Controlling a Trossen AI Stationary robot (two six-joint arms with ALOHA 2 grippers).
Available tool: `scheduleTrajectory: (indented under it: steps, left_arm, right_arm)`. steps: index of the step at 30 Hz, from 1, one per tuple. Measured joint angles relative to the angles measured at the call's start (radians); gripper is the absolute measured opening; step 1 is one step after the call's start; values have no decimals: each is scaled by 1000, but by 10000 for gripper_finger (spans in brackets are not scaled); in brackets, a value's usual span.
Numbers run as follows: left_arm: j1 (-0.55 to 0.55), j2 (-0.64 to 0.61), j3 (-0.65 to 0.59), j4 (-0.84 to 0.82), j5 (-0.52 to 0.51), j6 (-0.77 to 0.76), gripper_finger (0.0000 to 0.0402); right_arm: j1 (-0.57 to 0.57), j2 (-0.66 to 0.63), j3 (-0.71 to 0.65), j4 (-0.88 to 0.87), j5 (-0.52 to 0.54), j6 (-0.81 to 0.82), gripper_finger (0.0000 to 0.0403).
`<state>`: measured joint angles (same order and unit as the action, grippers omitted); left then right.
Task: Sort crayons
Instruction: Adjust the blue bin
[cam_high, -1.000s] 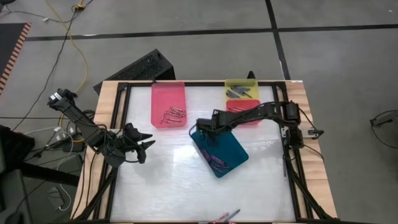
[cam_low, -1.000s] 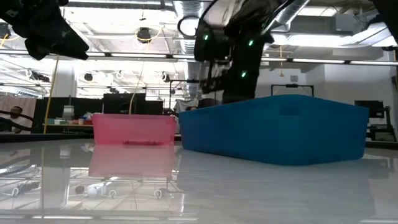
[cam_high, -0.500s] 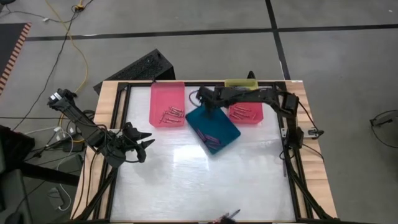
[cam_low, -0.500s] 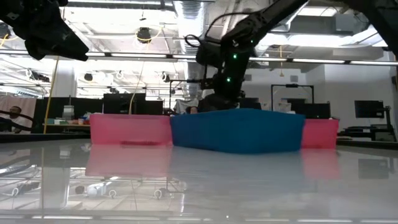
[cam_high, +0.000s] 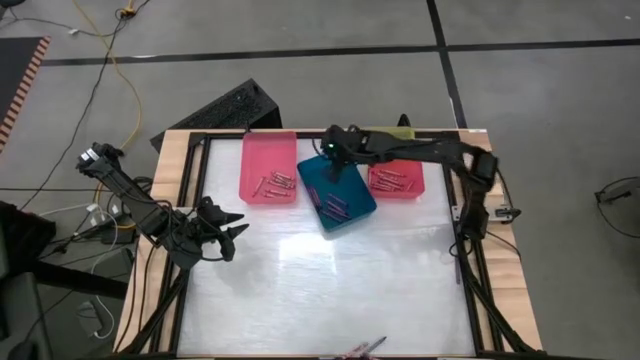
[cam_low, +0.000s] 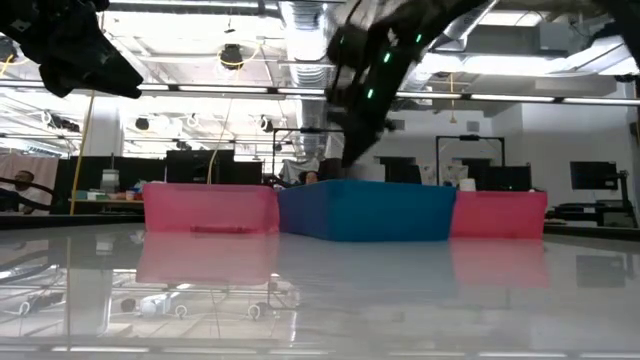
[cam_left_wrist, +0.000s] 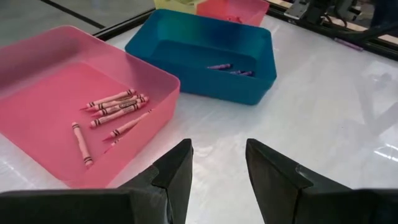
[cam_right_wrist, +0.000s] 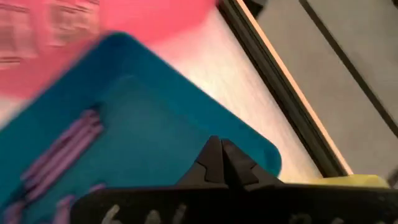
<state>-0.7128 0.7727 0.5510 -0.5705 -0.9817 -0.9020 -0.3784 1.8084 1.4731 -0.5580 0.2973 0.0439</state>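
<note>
A teal tray (cam_high: 338, 196) with purple crayons (cam_right_wrist: 62, 146) on its floor stands at the table's far side, between a pink tray (cam_high: 270, 166) and a red tray (cam_high: 396, 181). Both of those hold crayons too, those in the pink tray (cam_left_wrist: 115, 106) lying loose on its floor. My right gripper (cam_high: 331, 167) is shut and hangs over the teal tray's far corner (cam_right_wrist: 261, 152), a little above its rim in the low view. My left gripper (cam_left_wrist: 217, 149) waits open over the table's left side, with nothing between its fingers. My right gripper slants down from the table's far right, its shut fingertips (cam_right_wrist: 214, 152) over the inside of the teal tray's far corner. I cannot tell whether they touch the tray's wall. The tray rests flat on the table.
A yellow tray (cam_high: 385, 133) sits behind the red one, mostly hidden by my right arm. A few loose crayons (cam_high: 365, 346) lie at the table's near edge. Black rails (cam_high: 190, 200) frame the white tabletop. The middle and near part of the table is bare.
My right gripper has swung toward the table's far edge and somewhat left, rising as it went. The teal tray has slid along the table with it from the middle, turning about, and now stands between the pink and red trays.
</note>
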Motion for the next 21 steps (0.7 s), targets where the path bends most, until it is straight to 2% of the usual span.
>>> scheduleTrajectory:
  steps: [6, 10, 15, 21]
  left_arm:
    - [-1, 0, 0, -1, 7, -2, 139]
    - [-1, 11, 0, -2, -3, -1, 139]
    - [-1, 35, 1, 0, -1, -27, 139]
    - [-1, 67, 1, 1, 13, -42, 139]
  right_arm:
    - [184, -156, -17, -105, -262, -95, 1]
    - [352, -166, -63, -162, -260, -87, 0]
    - [507, -111, -116, -104, -225, -48, 0]
    - [580, 26, -118, -121, -189, -33, 0]
